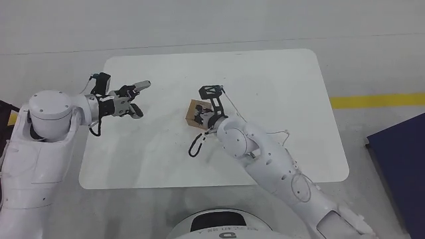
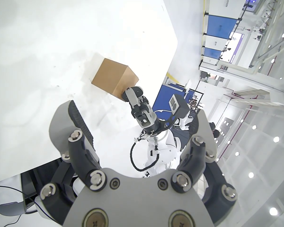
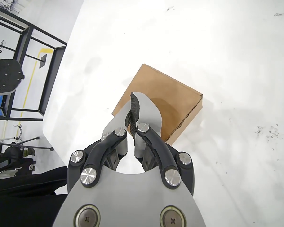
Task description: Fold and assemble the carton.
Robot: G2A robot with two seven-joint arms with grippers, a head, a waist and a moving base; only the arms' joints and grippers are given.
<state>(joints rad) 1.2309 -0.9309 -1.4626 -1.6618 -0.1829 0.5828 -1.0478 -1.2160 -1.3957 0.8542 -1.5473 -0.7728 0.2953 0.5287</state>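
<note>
A closed brown carton point(image 1: 193, 121) sits near the middle of the white table point(image 1: 279, 93). In the right wrist view my right gripper point(image 3: 133, 109) is shut, its fingertips together and resting on the carton's point(image 3: 172, 90) top face, with nothing between them. My left gripper point(image 1: 141, 98) is open, hanging over the table's left part well away from the carton. The left wrist view has its ridged fingers point(image 2: 77, 116) spread wide, with the carton point(image 2: 110, 76) and the right gripper point(image 2: 132, 95) pressing its near edge farther off.
The table carries small dark scuff marks point(image 3: 267, 129) around the carton. A yellow floor line point(image 1: 378, 99) runs right of the table. A dark blue panel point(image 1: 398, 159) stands off the table's right front corner.
</note>
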